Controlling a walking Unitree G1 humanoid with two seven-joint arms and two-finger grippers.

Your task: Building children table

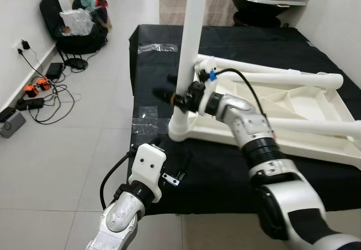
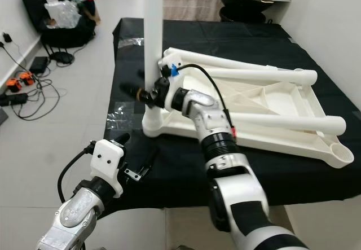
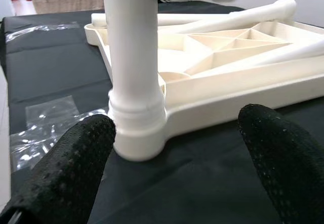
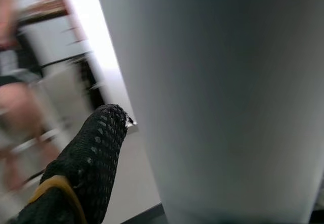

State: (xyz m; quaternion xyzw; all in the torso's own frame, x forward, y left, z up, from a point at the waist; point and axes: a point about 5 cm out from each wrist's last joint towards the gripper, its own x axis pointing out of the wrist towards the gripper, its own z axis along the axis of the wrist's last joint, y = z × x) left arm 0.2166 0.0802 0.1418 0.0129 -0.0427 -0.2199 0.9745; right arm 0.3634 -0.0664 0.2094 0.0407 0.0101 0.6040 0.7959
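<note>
White plastic upright table leg socketed in upturned white tabletop, right gripper open around it, left gripper open just before the leg's base

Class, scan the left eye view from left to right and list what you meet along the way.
Orange tools on the floor → black bag → upright white table leg → right claw open around that leg → upturned white tabletop.
</note>
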